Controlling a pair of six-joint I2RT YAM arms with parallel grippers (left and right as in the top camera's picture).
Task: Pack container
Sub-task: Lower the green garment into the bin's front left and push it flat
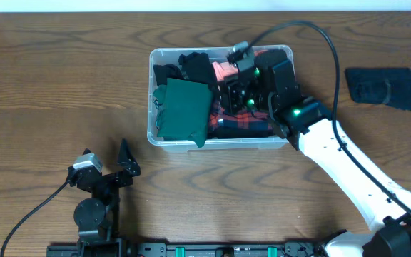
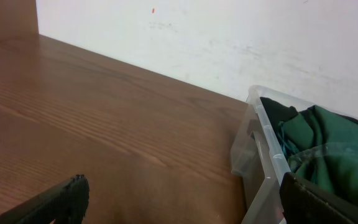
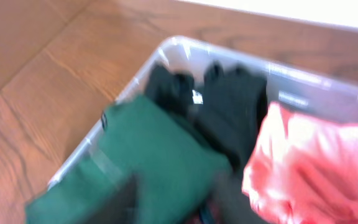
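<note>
Both in view: left fingers (image 2: 64, 198) wide apart; right fingers (image 3: 122, 202) over container (image 1: 191, 145), blurred, grip state unreadable.

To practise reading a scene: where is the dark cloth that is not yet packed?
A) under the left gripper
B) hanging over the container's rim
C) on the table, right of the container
C: the dark cloth lies flat on the table, clear of the container.

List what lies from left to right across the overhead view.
left gripper → clear container → dark cloth
</note>
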